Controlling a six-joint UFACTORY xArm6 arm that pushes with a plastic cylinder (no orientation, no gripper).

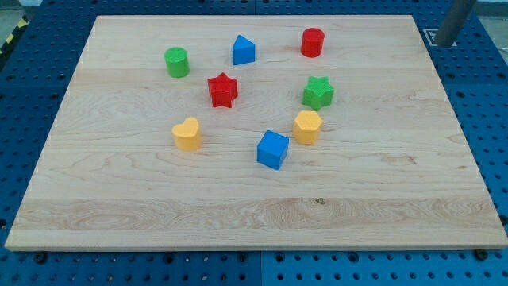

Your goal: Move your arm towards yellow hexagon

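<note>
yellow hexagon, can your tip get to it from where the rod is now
Probably yes. Only my rod's lower part shows at the view's top right; my tip can be seen. The yellow hexagon lies open toward the view's right, though the green star sits just above it.

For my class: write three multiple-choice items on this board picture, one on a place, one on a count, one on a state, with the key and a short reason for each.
1. What lies nearest the yellow hexagon?
A. green cylinder
B. green star
C. red cylinder

2. How many blocks are on the wooden board?
A. six
B. seven
C. eight

3. Does my tip touch the yellow hexagon?
A. Yes, it presses it
B. No, no tip shows beside any block
C. It rests on top

Key:
1 B, the green star sits just above it.
2 C, eight can be counted.
3 B, my tip shows at the view's top right.
</note>
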